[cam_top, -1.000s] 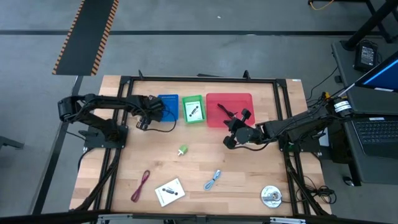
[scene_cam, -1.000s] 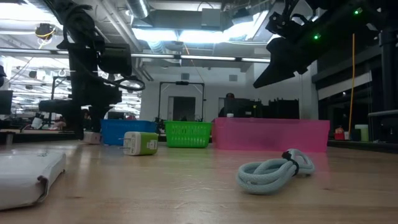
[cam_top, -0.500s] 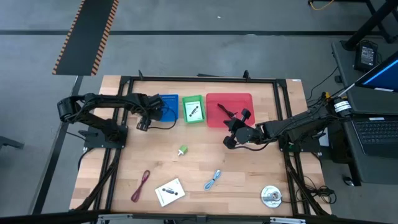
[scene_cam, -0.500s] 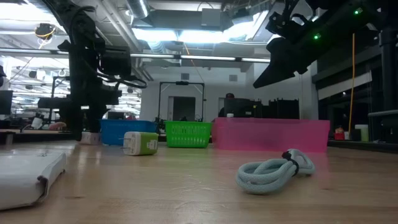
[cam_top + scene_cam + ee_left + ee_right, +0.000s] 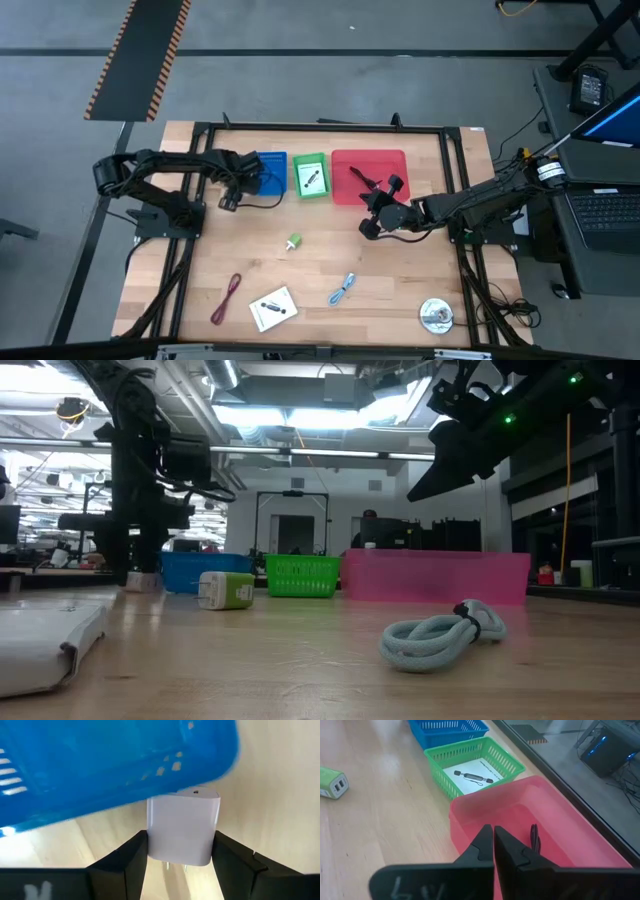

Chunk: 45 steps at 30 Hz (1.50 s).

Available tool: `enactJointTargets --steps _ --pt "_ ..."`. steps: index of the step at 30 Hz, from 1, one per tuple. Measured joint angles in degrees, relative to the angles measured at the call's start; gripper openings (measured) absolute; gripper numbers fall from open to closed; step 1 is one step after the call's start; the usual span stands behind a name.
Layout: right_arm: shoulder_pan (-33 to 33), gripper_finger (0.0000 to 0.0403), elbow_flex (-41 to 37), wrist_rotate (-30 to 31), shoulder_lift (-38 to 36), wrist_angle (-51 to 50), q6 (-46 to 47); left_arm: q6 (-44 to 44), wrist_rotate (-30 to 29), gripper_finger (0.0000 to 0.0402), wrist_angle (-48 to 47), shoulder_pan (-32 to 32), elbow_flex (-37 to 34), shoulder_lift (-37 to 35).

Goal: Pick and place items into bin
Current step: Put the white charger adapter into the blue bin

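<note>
Three bins line the table's far edge; packet and cables lie near its front edge.

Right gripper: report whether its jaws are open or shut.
Shut. In the right wrist view the right gripper has its jaws pressed together, nothing between them, above the red bin.

blue bin wall just beside left tool, mid-table open

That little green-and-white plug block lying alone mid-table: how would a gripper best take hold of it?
From straight above, closing on the two long flat sides of the small green-and-white charger block. It lies flat on the wooden table with bare wood all around it, so the fingers have room on either side. Its boxy body gives parallel faces; the rounded ends would probably slip.
</note>
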Motion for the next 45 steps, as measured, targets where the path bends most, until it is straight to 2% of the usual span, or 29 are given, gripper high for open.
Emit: enactJointTargets --steps 12,18,29,35,40,45 --pt "0.00 0.0000 0.00 -0.01 0.00 0.00 -0.76 -2.75 -0.25 0.0184 -5.72 -0.02 1.70 -6.74" --pt "-0.01 0.0000 0.00 -0.02 0.00 0.03 -0.72 -3.27 -2.55 0.0184 -7.55 -0.02 1.79 -12.73" --pt "-0.01 0.0000 -0.02 0.00 0.00 0.05 -0.72 -7.86 -1.89 0.0184 -8.35 -0.02 1.90 -24.07" --pt "0.00 0.0000 -0.01 0.00 0.00 0.07 -0.69 -11.48 1.33 0.0184 -8.30 -0.10 5.02 -28.71" --pt "0.00 0.0000 -0.02 0.00 0.00 0.21 -0.69 -14.71 1.78 0.0184 -5.34 -1.54 7.91 -31.90" --pt "0.01 0.0000 -0.02 0.00 0.00 0.25 -0.84 -19.34 8.35 0.0184 2.29 -2.82 7.93 -34.98"
